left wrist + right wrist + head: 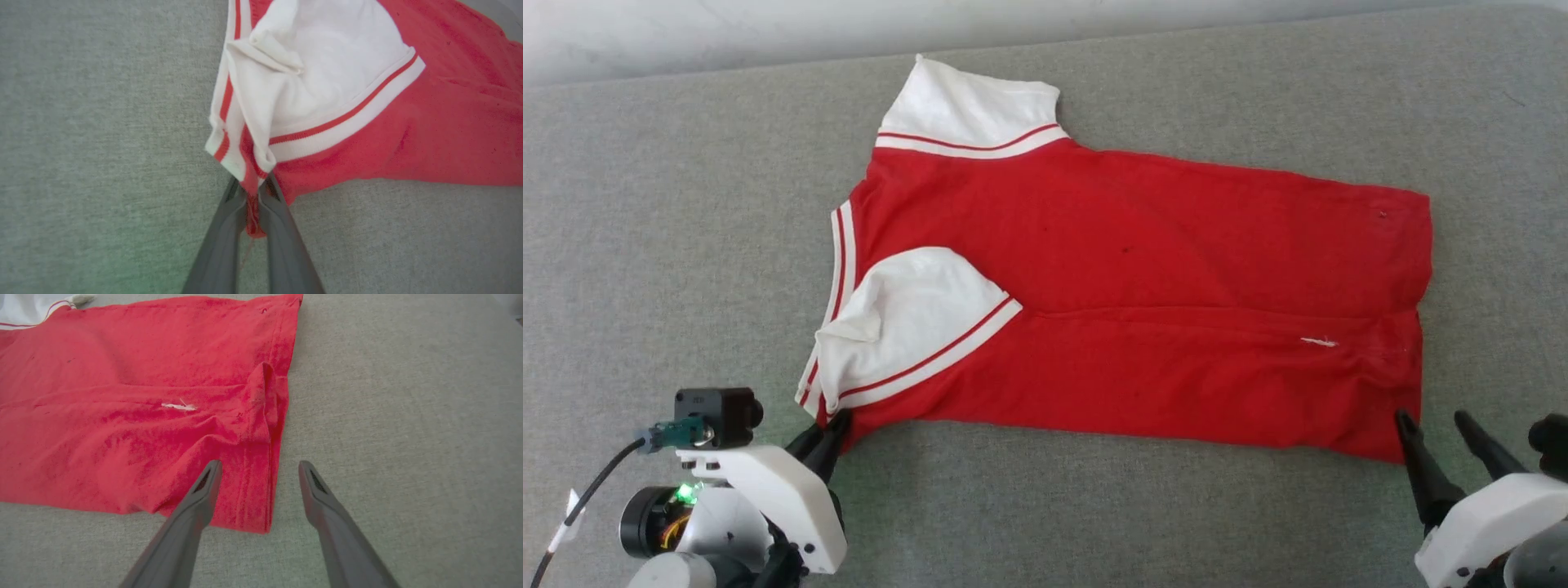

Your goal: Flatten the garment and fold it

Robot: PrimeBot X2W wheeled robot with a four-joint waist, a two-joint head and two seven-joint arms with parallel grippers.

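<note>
Nearest the robot, the left gripper (827,434) is pinched closed on the near shoulder corner of the garment (1135,269), a red shirt with white sleeves. The right gripper (1433,420) stands wide apart and holds nothing, with one finger over the near hem corner. The shirt lies on a grey fabric surface (670,229), its long axis running left to right, sleeves toward the left arm and hem toward the right. Its far edge lies well beyond both grippers.
</note>
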